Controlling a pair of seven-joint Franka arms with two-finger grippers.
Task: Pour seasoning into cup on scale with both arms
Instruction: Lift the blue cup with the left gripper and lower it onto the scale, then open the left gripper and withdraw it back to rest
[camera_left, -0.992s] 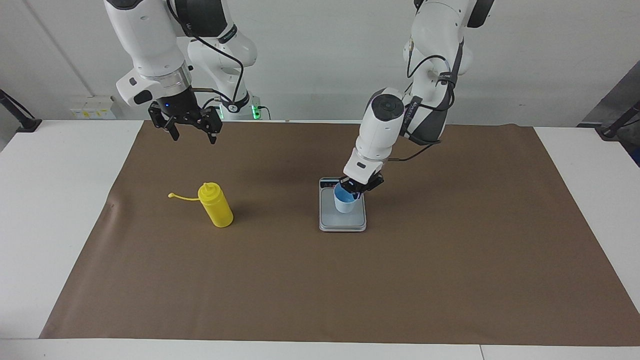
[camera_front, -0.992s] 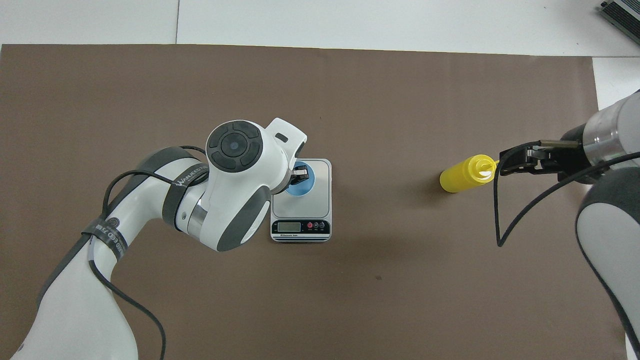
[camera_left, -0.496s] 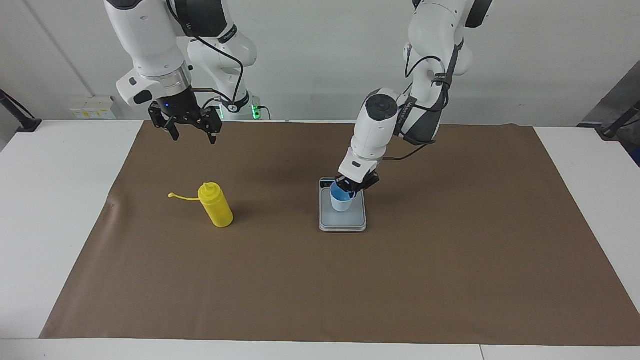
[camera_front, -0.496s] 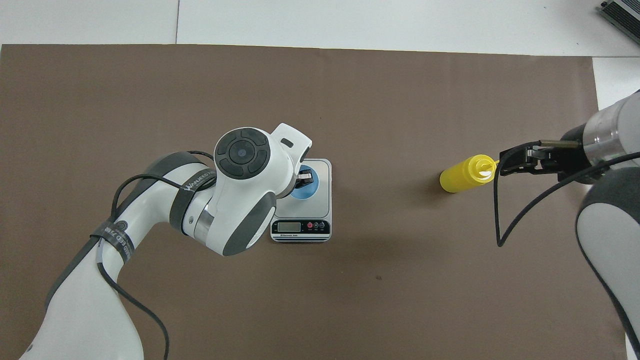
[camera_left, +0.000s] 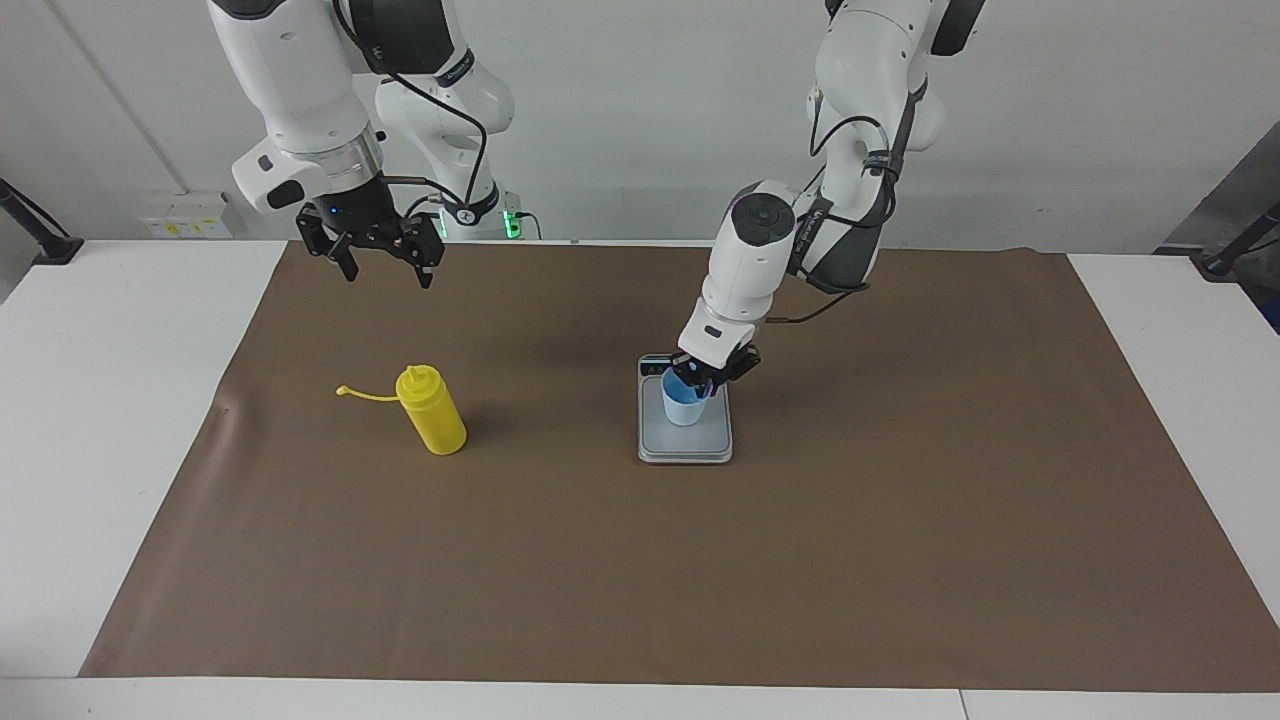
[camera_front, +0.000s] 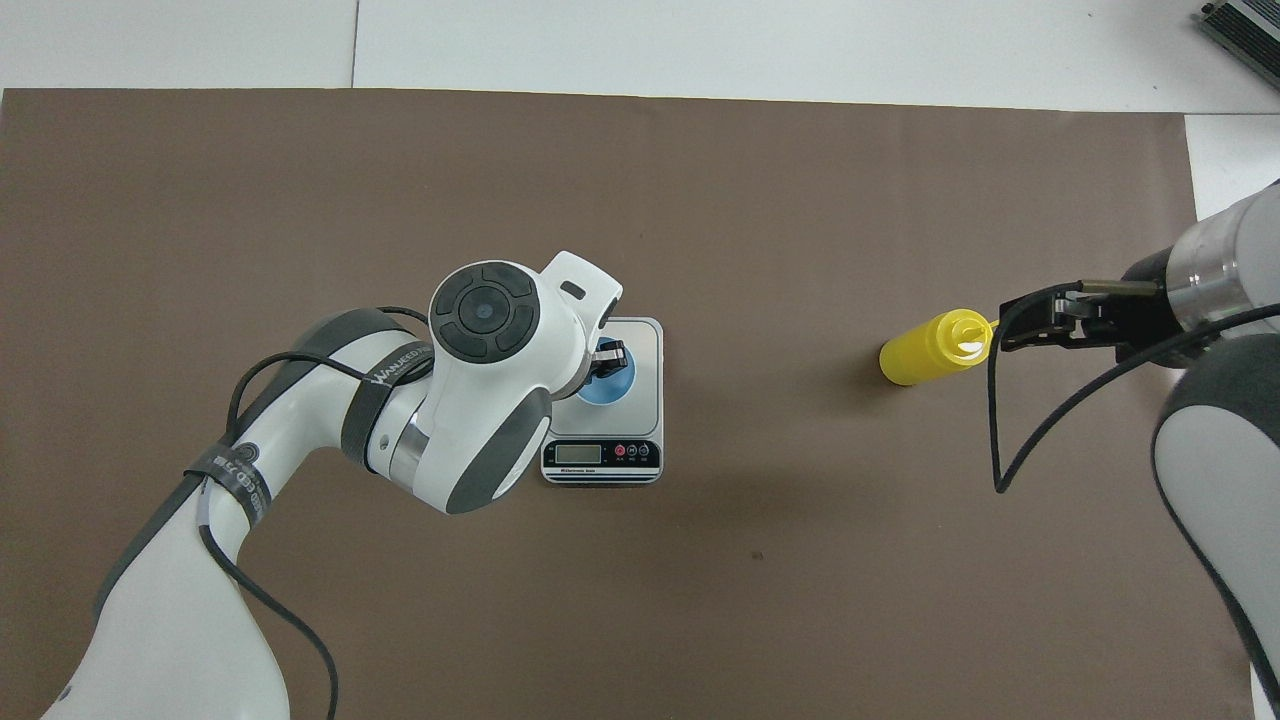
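Brown mat (camera_left: 700, 560) spreads over a white table (camera_left: 100, 420). A bright yellow seasoning (camera_left: 432, 410) bottle stands out, cap strap yellow too. The cup (camera_left: 684, 408) is pale blue, a stronger blue inside. The scale (camera_front: 645, 345) shows silver-grey, with a dark display strip. White arms, black cables.

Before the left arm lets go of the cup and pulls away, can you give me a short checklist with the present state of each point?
1. Cup stands upright on the scale: ok.
2. Cup sits within the weighing plate, not over its edge: ok.
3. Left hand has fully released the cup rim: cannot tell.
4. Seasoning bottle stands upright on the brown mat, toward the right arm's end: ok.
5. Right hand is open and raised, holding nothing: ok.
6. Bottle cap is off, hanging on its strap: ok.
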